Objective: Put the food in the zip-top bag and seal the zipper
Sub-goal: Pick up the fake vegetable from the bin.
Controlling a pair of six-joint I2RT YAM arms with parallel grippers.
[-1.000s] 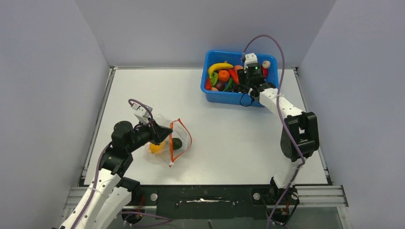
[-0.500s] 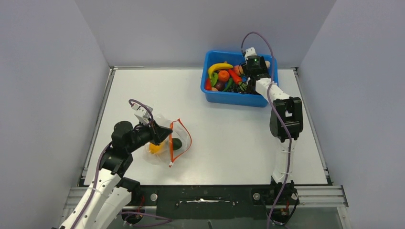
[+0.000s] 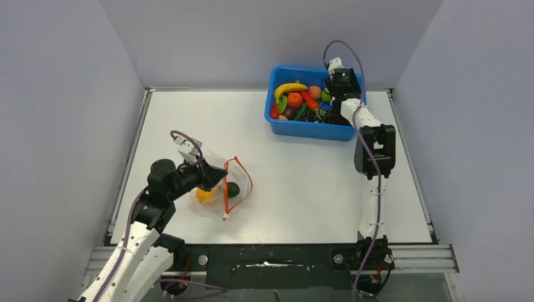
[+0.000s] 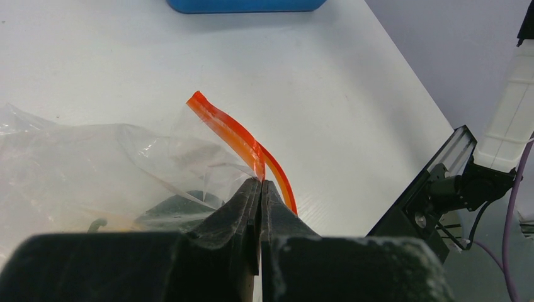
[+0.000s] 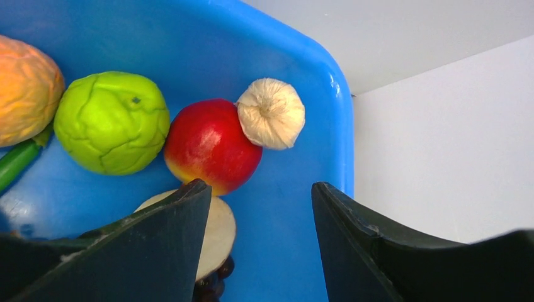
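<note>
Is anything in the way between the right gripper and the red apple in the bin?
Nothing covers the red apple; the open right gripper hangs just short of it. A pale round piece lies at one fingertip, right before the apple, and a garlic bulb touches its far side.

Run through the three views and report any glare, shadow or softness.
Top external: even, diffuse light, sharp throughout, only a faint shadow beside the blue bin. Left wrist: white glints on the crinkled zip-top bag; the left gripper, close to the lens, is dark and slightly soft. Right wrist: soft sheen on the red apple; the right gripper reads as a near-black silhouette.
</note>
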